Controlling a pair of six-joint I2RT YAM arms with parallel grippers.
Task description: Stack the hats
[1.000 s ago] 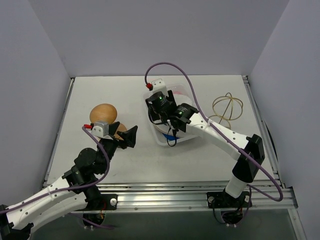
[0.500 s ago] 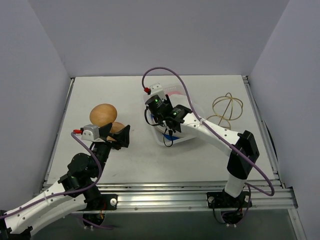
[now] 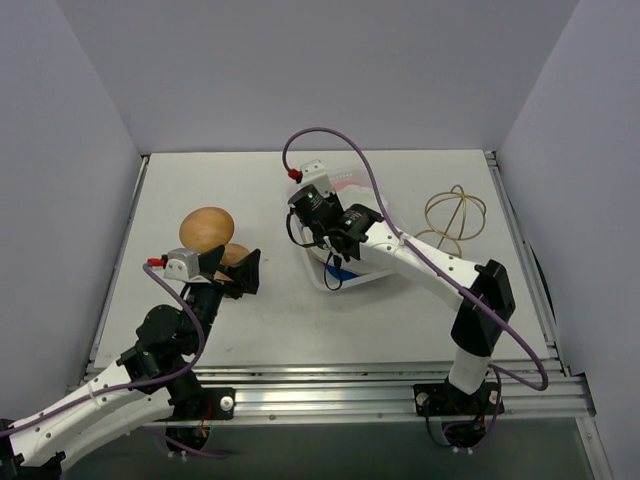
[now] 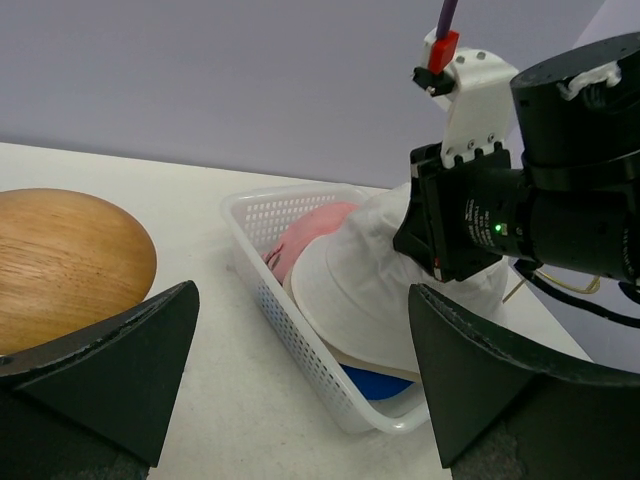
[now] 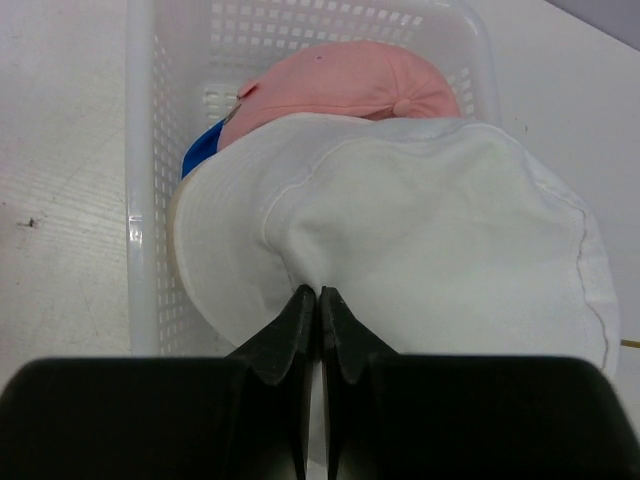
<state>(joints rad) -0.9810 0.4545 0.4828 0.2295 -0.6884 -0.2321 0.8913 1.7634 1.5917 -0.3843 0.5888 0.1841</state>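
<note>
A clear lattice basket (image 5: 140, 215) holds the hats. The whitish hat (image 5: 440, 230) lies on top, over a pink cap (image 5: 345, 85) and a bright blue cap (image 5: 205, 150). A beige brim edge (image 4: 379, 366) shows under the whitish hat (image 4: 365, 290). My right gripper (image 5: 320, 293) is shut, pinching a fold of the whitish hat's crown inside the basket (image 3: 350, 280). My left gripper (image 4: 302, 295) stands open left of the basket, high above the table, with nothing between its fingers. In the top view the right gripper (image 3: 325, 235) covers most of the hats.
A smooth wooden dome (image 3: 207, 227) sits on the table behind my left gripper (image 3: 240, 270), with a smaller one (image 3: 236, 254) beside it. A tan wire ball (image 3: 455, 215) lies at the right. Grey walls bound the table on three sides.
My right gripper has shut on the whitish hat's crown and shifted slightly left. The left gripper has drawn back a little to the left, still open.
</note>
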